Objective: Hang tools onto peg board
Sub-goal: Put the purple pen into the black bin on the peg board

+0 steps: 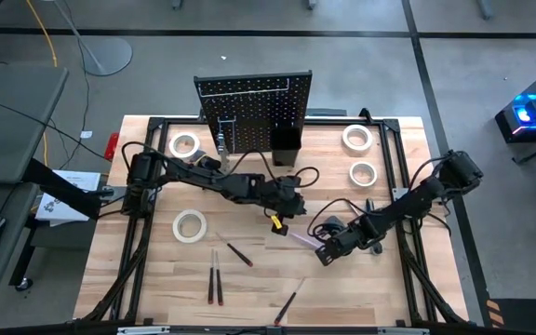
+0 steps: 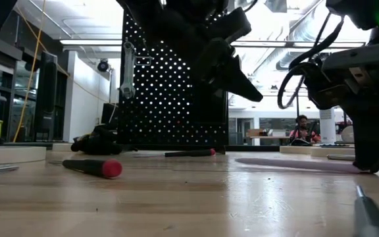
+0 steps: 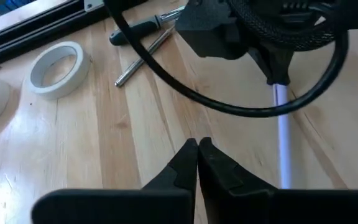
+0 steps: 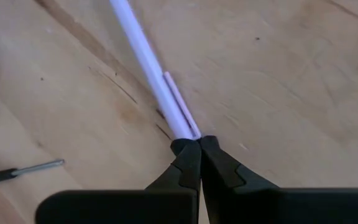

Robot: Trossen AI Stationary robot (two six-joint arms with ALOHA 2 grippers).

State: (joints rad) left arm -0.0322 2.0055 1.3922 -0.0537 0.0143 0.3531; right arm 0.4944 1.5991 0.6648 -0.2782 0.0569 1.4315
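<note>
The purple screwdriver (image 1: 298,239) lies flat on the table's middle right. My right gripper (image 1: 327,249) is at its right end, shut on it; it also shows in the right wrist view (image 4: 194,144). My left gripper (image 1: 282,212) hovers just left of it, shut and empty (image 3: 197,146), raised above the table. The black peg board (image 1: 254,110) stands at the far edge with a silver wrench (image 1: 221,141) hanging on it and a black bin (image 1: 284,144) on its front. My right gripper pinches the purple screwdriver's near end (image 4: 188,129) between its two fingertips. The fingers slant down from the table's right side and lie in line with the tool. The screwdriver lies along the table, its other end (image 4: 120,9) pointing away from the gripper.
White tape rolls lie at the far left (image 1: 184,144), the middle left (image 1: 190,225) and the far right (image 1: 356,138), (image 1: 363,173). Slim screwdrivers lie near the front edge (image 1: 240,253), (image 1: 214,279), (image 1: 287,302). A person sits in the room behind (image 2: 301,128).
</note>
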